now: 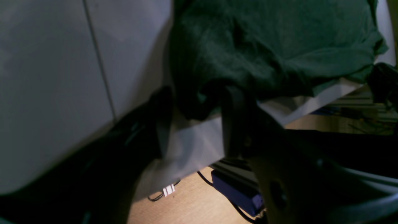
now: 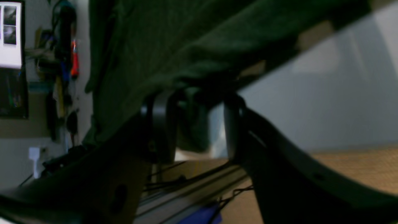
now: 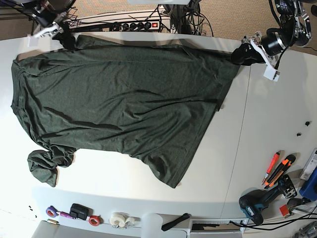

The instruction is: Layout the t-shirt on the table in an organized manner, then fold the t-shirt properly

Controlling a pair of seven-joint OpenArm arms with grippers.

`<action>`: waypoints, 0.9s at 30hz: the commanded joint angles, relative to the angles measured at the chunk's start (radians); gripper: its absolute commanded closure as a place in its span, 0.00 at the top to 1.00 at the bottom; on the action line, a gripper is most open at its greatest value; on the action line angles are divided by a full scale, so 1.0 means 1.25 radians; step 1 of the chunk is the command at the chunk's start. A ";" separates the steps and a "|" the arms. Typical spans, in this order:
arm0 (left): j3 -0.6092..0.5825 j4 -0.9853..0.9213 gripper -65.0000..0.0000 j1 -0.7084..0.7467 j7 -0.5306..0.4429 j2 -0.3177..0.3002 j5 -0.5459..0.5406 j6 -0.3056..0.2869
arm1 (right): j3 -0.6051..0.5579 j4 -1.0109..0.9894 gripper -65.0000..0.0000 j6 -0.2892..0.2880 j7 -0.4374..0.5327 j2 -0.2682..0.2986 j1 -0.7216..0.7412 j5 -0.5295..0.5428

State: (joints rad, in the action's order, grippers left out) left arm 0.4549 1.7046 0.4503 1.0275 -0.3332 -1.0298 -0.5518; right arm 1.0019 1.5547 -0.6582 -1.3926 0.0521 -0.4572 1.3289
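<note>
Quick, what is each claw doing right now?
Left gripper: part open at the t-shirt edge.
Right gripper: part open at the t-shirt too.

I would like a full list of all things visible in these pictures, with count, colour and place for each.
t-shirt: one, dark green, spread over the table's middle and left, top edge not held.
table: one, white, fills the base view.
tape rolls: several, white, red and purple, near edge.
cutters: two, orange and black, right side.
drill: one, black and teal, near right corner.
power strip: one, white, beyond the far edge.
right tool: one, dark, base view's top left, part open at the t-shirt.
left tool: one, dark, top right, part open at the t-shirt.
</note>
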 commanded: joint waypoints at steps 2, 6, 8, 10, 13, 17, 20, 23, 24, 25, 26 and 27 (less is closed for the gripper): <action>0.007 0.014 0.42 -0.002 -0.021 -0.011 0.003 -0.006 | 0.048 0.009 0.38 -0.015 0.009 0.012 -0.006 0.039; 0.007 0.016 0.42 -0.007 -0.027 -0.011 0.020 -0.005 | 0.125 0.009 0.38 -0.030 0.007 0.030 -0.007 0.056; 0.007 0.016 0.42 -0.016 -0.027 -0.011 0.029 -0.005 | 0.155 0.009 0.38 -0.030 0.007 0.045 -0.007 0.057; 0.007 0.017 0.42 -0.027 -0.027 -0.011 0.037 -0.005 | 0.182 0.009 0.38 -0.031 0.007 0.060 -0.007 0.057; 0.007 0.020 0.42 -0.042 -0.046 -0.011 0.075 0.014 | 0.211 0.008 0.38 -0.032 0.007 0.081 -0.007 0.058; 0.007 0.035 0.42 -0.060 -0.068 -0.011 0.119 0.031 | 0.231 0.008 0.38 -0.032 0.007 0.106 -0.007 0.056; 0.007 0.054 0.42 -0.066 -0.074 -0.011 0.150 0.047 | 0.232 0.008 0.38 -0.032 0.009 0.120 -0.007 0.056; 0.007 0.077 0.42 -0.066 -0.074 -0.011 0.177 0.049 | 0.233 0.008 0.38 -0.032 0.009 0.131 -0.007 0.052; 0.007 0.085 0.42 -0.066 -0.074 -0.011 0.182 0.049 | 0.232 0.008 0.38 -0.032 0.010 0.132 -0.007 0.053; 0.007 0.093 0.42 -0.066 -0.074 -0.011 0.192 0.049 | 0.233 0.008 0.38 -0.032 0.010 0.134 -0.007 0.052; 0.007 0.103 0.42 -0.066 -0.074 -0.011 0.204 0.049 | 0.233 0.008 0.38 -0.032 0.010 0.134 -0.007 0.053; 0.007 0.112 0.42 -0.066 -0.074 -0.011 0.217 0.049 | 0.233 0.008 0.38 -0.032 0.010 0.134 -0.007 0.052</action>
State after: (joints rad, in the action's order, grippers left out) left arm 0.4549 1.8256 0.3710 0.9512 -0.3332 -0.7425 -0.4870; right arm 1.2827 1.5524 -0.6792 -1.3983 0.1982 -0.4595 1.3705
